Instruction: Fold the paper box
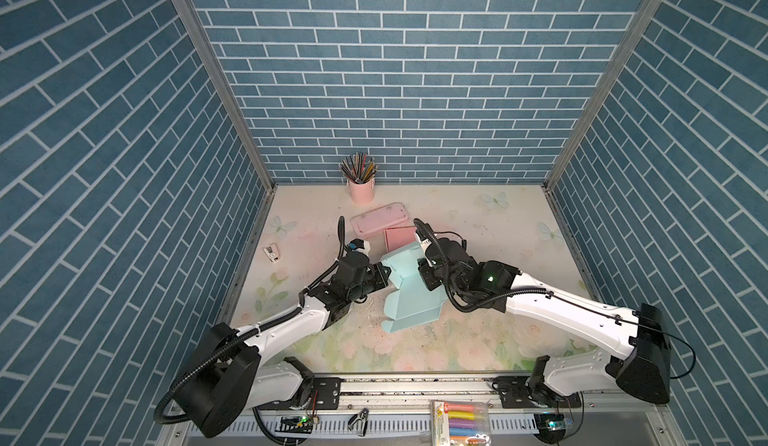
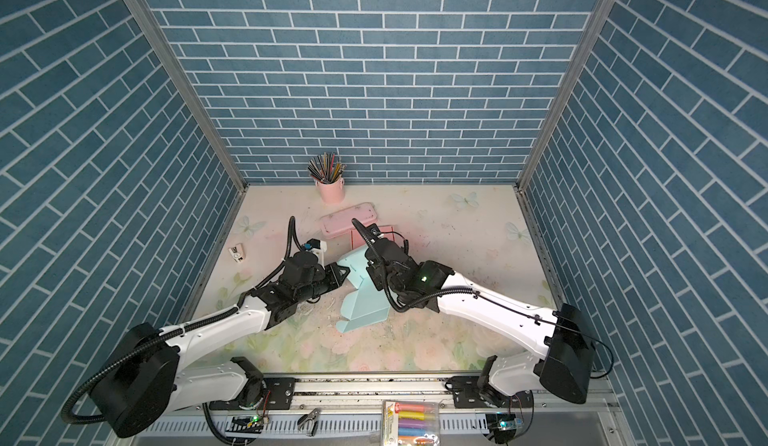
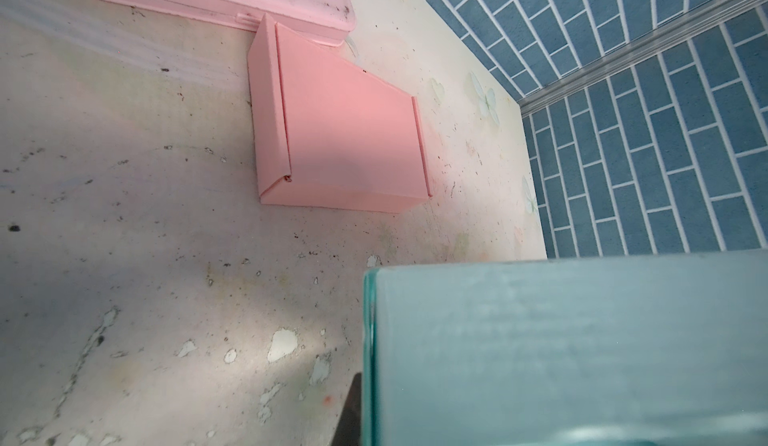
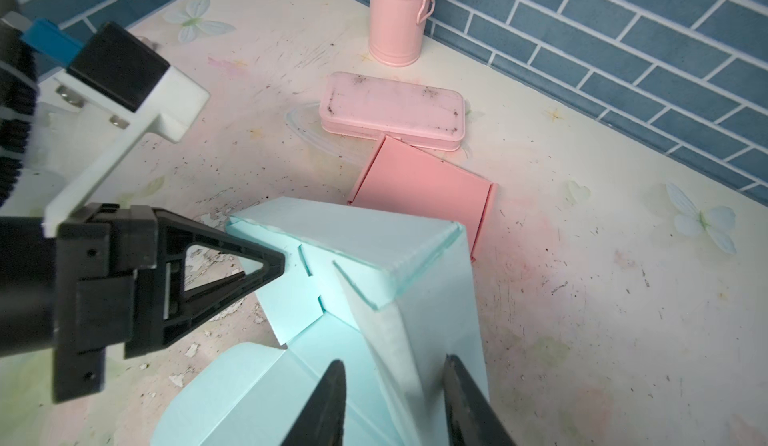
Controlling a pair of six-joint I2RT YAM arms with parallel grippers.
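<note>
Pink bucket [image 1: 361, 192] holds what look like pencils [image 1: 359, 168]; teal paper box [image 1: 409, 298] half-folded

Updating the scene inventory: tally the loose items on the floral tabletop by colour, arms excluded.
Pink: 3 (pencil bucket, tin case, folded paper box)
Teal: 1 (half-folded paper box)
White: 1 (small item, too small to identify)
Total: 5

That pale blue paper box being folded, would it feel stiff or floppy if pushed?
Probably light: the half-folded pale blue paper box is thin sheet with open flaps. Its panels look flat between creases, so likely stiff there but hinging at folds. Pushed by the shut left gripper, it might slide on the table rather than resist.
</note>
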